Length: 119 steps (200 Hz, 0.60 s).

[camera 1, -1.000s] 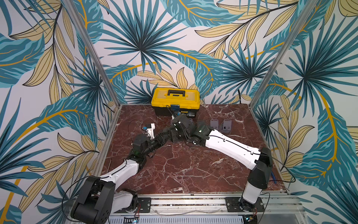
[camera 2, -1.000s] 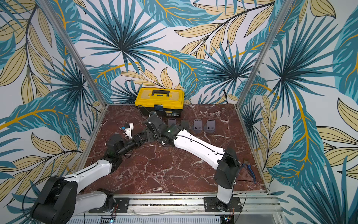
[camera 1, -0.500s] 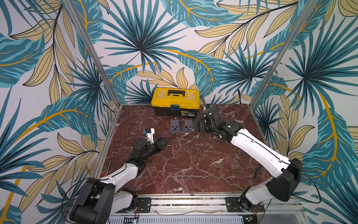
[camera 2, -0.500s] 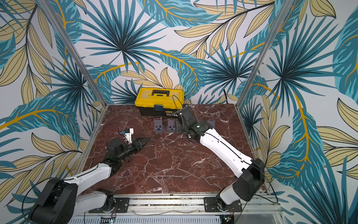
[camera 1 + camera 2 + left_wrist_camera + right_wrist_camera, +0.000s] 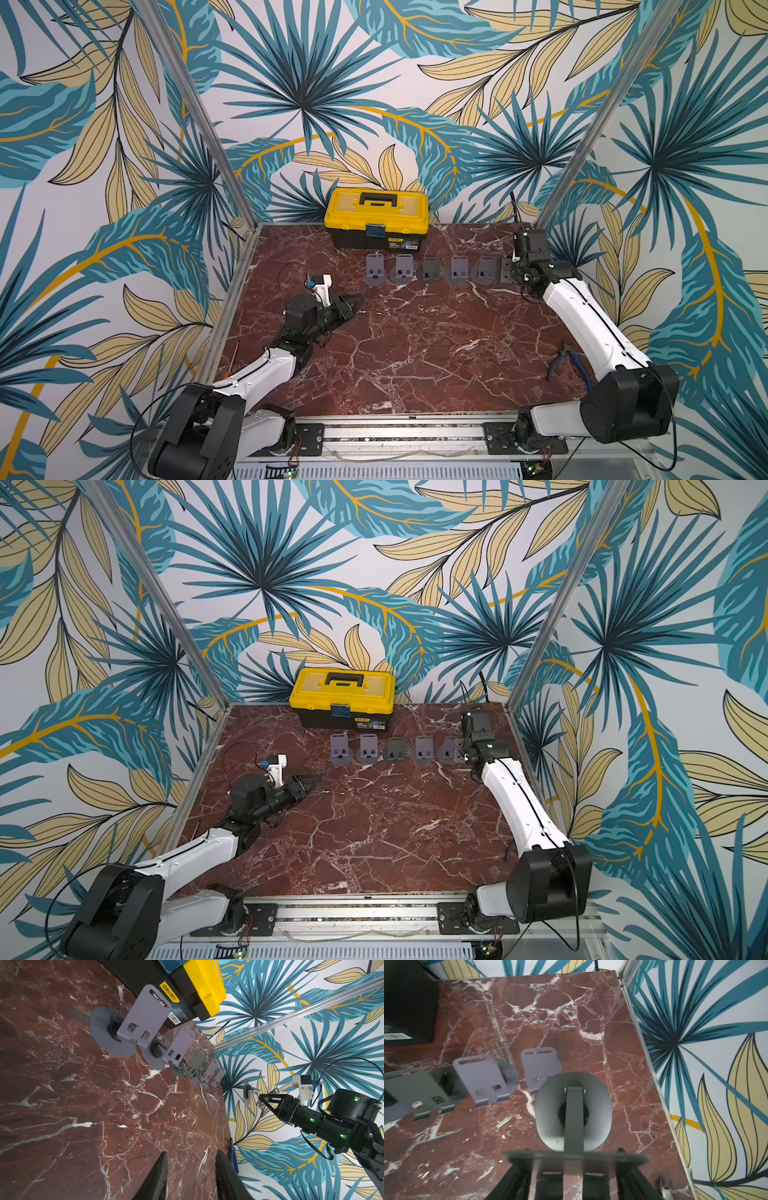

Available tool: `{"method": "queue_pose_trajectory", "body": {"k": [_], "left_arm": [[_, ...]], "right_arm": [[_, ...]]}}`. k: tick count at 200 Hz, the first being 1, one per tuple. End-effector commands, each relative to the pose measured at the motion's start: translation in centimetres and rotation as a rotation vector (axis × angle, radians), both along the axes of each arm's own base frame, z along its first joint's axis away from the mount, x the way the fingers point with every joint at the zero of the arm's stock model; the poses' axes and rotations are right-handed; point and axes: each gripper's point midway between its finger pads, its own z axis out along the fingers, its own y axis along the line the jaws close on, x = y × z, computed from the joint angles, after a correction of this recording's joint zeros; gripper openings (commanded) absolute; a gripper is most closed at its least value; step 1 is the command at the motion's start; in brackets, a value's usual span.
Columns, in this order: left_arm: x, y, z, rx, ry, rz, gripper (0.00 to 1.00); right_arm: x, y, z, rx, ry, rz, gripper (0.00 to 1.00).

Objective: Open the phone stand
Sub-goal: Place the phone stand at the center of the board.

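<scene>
I'm holding the dark phone stand clamped in the right end effector, just beside the right end of the row of five opened stands. It's looking unfolded already. The left end effector is sitting narrowly parted and empty over the worktop. Only setting it down is remaining, I judge.

Matt greys over polished stone

The surface looked like polished red marble, white-veined and faintly glossy. The dark grey phone stand had a matt, finely grained finish, seemingly metal. The lilac-grey phone stand was smooth and matt. The toolbox was yellow and black plastic with a slight sheen. The frame post looked like brushed metal.
</scene>
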Motion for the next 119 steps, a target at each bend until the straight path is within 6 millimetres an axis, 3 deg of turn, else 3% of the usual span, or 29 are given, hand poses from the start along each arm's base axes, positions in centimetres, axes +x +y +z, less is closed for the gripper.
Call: {"method": "queue_pose_trajectory", "body": {"k": [1,52,119], "left_arm": [[0.8,-0.2,0.6,0.020,-0.025,0.005,0.39],[2.0,-0.3,0.8,0.029,-0.026,0.013,0.39],[3.8,-1.1,2.3,0.078,-0.055,-0.023,0.39]], "right_arm": [[1.8,-1.7,-1.4,0.004,-0.004,0.034,0.39],[4.4,-6.2,-4.7,0.033,0.021,0.029,0.38],[7.2,-7.1,-9.1,0.044,0.112,0.134,0.38]]}}
